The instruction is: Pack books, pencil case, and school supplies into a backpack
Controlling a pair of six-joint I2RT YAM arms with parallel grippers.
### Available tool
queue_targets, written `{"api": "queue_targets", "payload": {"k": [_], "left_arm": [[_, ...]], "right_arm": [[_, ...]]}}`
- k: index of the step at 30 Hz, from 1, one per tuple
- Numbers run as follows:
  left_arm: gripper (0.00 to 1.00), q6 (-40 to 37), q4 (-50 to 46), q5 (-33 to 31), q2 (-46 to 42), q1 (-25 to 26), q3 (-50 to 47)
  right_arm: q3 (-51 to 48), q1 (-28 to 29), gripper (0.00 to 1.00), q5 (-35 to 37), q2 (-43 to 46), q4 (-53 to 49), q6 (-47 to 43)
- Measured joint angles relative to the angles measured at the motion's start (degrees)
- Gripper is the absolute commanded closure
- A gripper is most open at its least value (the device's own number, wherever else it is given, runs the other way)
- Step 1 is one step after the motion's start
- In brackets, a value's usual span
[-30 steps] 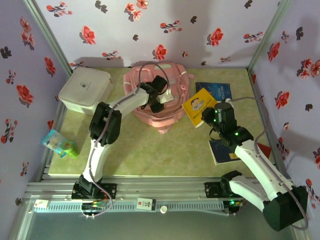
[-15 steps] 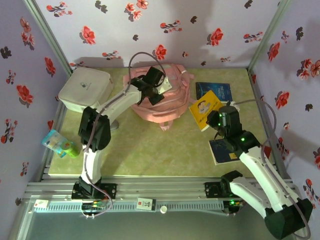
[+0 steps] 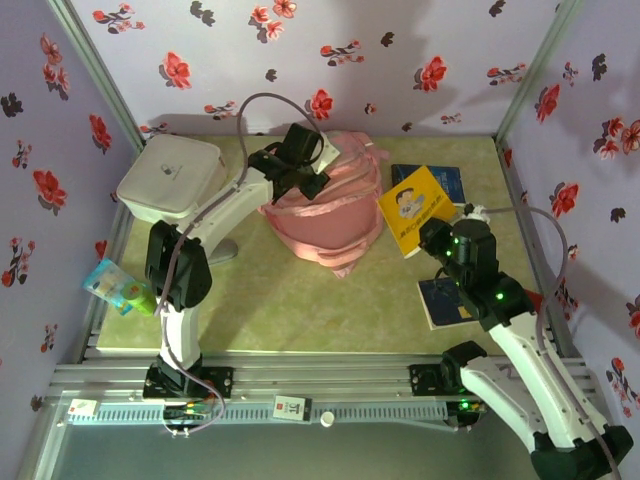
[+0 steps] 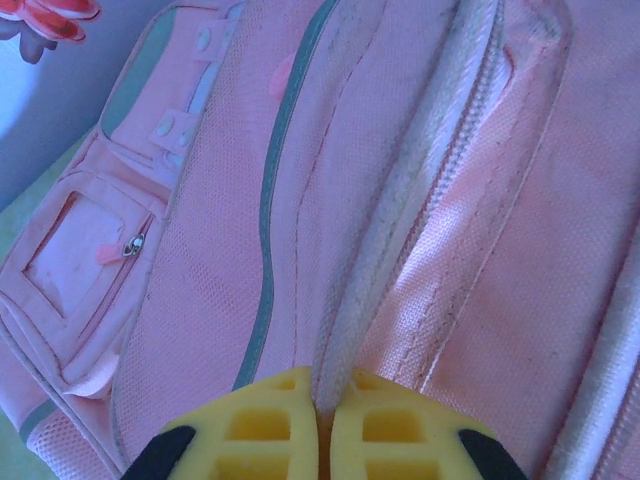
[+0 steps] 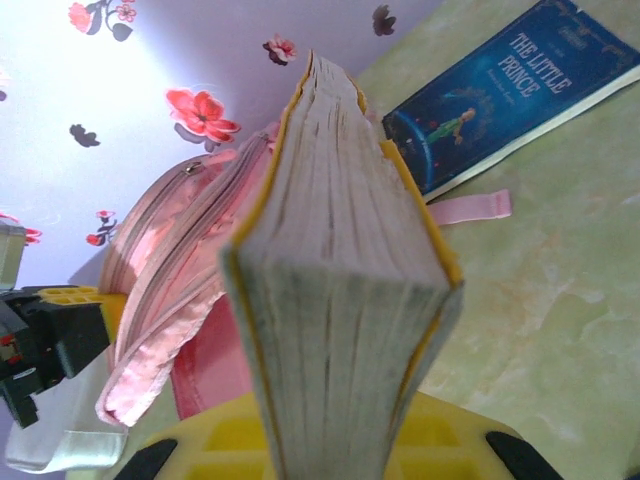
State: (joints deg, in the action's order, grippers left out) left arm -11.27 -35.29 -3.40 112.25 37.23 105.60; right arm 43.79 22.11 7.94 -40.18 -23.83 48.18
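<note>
While the top external view is looking down on the green table point(image 3: 280, 300), the left fingers point(image 3: 297, 180) are pinching the upper edge of the large soft pale-pink fabric backpack point(image 3: 325, 215) at the back middle and lifting it so that it is standing up. The right fingers point(image 3: 432, 232) are gripping the lower corner of the bright yellow paperback with a cartoon figure point(image 3: 410, 210) and holding it in the air just to the right of the backpack. One dark blue paperback point(image 3: 445, 180) is lying flat behind it, a second dark blue paperback point(image 3: 440, 300) is lying beside the right arm, a white rounded-corner box point(image 3: 170, 180) is sitting at the back left, and a small blue-and-green packet point(image 3: 118, 288), possibly one of the supplies, is resting at the left edge. Through the left wrist camera, the yellow fingers point(image 4: 250, 440) are pressing closed on the pale zip edge of the backpack point(image 4: 200, 250); whether the opening is gaping wide enough I cannot tell. Through the right wrist camera, the yellow fingers point(image 5: 200, 445) are clamping the yellow paperback point(image 5: 340, 300) on end, page edges facing the lens, with the backpack's point(image 5: 180, 290) parted zip edge beyond it and the blue paperback point(image 5: 500, 100) lying on the table. Judging by this, packing is only beginning: nothing is visibly sitting inside yet, the first book is heading in, and the two blue books and the other supplies are waiting.
</note>
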Motion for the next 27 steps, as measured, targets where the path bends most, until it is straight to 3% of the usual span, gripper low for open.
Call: {"api": "queue_targets", "payload": {"k": [8, 15, 27], "left_arm": [[1.00, 5.38, 0.09, 0.50, -1.05, 0.00, 2.03], [1.00, 8.48, -0.42, 1.31, -5.38, 0.00, 2.64], [1.00, 13.22, -1.55, 2.58, -7.02, 0.00, 2.99]], "right_arm": [[-7.19, 0.33, 0.84, -8.35, -5.88, 11.85, 8.98], [-9.40, 4.31, 0.85, -11.52, -15.15, 23.45, 15.47], [-1.90, 11.76, 0.86, -4.81, -38.12, 43.17, 19.47]]}}
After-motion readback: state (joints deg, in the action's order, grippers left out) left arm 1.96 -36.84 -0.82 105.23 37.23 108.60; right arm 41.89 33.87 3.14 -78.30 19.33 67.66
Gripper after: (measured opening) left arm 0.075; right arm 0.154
